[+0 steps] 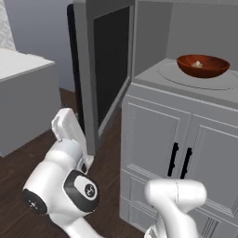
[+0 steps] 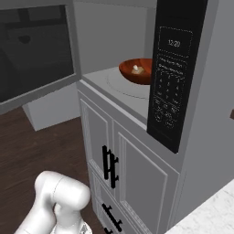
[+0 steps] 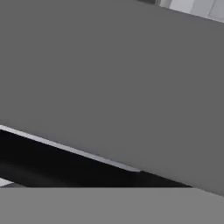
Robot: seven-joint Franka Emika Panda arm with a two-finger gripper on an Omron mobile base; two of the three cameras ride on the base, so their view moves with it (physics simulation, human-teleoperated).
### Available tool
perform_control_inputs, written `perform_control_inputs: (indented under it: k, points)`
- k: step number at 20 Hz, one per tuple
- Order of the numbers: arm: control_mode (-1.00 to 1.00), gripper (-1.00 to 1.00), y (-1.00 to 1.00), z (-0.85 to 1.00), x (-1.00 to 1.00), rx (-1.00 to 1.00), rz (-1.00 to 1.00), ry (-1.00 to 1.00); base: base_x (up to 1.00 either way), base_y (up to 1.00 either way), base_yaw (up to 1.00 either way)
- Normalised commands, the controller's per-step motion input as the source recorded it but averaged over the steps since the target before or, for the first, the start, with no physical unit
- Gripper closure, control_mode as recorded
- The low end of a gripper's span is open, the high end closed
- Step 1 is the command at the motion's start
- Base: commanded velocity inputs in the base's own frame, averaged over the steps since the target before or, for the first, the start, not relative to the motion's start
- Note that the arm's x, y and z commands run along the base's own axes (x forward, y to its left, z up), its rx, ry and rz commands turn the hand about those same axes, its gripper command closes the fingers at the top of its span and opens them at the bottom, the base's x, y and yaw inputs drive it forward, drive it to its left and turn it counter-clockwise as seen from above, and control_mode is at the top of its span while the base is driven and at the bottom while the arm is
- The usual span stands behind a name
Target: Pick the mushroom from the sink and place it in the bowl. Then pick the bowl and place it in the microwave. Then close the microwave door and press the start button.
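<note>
Inside the microwave (image 1: 153,42), the bowl (image 1: 203,65) sits on the pale turntable (image 1: 195,80) with the mushroom (image 1: 198,64) lying in its middle. Its door (image 1: 100,69) stands swung wide open to the left. Low beside that door, the claw (image 1: 86,163) is spread wide with nothing in it, close up against the grey panel.

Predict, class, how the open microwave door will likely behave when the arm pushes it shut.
The door looks like a stiff framed panel, so it should swing as one piece rather than flex. It stands wide open on its hinge edge, so a push near the free edge probably turns it most easily. Its glass window may be slippery.
</note>
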Motion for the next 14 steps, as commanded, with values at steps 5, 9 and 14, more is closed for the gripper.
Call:
perform_control_inputs:
  k: [5, 9, 14]
  points:
    - [-1.00, -1.00, -0.98, 0.44, -0.14, 0.29, -0.04, -0.11, 0.00, 0.00, 0.00]
    - [-1.00, -1.00, -1.00, 0.29, -0.13, 0.29, -0.01, -0.06, 0.00, 0.00, 0.00]
    - [-1.00, -1.00, -1.00, 0.15, -0.02, 0.25, -0.03, -0.07, 0.00, 0.00, 0.00]
